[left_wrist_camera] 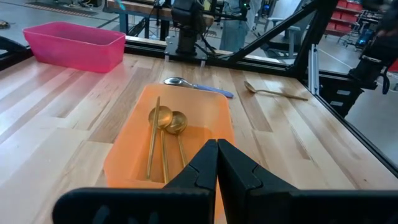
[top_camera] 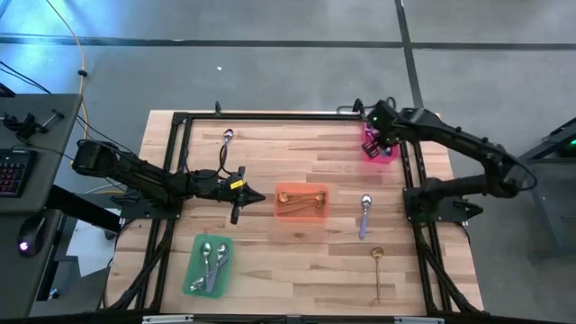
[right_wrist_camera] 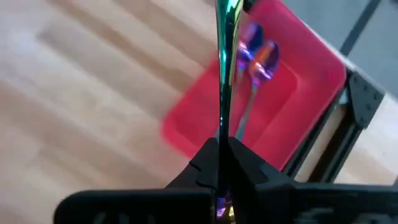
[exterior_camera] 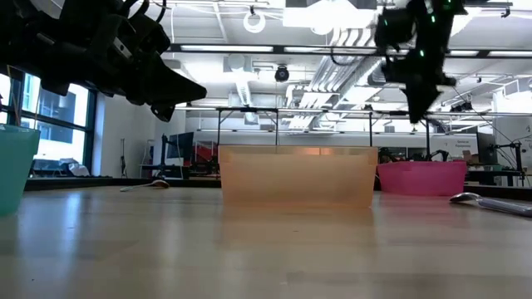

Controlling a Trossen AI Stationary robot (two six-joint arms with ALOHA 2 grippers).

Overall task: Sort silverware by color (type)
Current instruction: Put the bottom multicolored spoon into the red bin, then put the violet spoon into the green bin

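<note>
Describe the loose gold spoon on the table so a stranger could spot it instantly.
Start at the orange plastic tray mid-table, then go toward the right arm's side and the near edge. The slim gold spoon lies alone on bare wood, beyond the blue-handled silver spoon; the only gold piece outside a tray.

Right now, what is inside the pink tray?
In the pink tray lie two iridescent spoons, seen in the right wrist view. The right gripper holds a third iridescent piece above the tray, and it covers part of the tray's floor, so more there cannot be ruled out.
</note>
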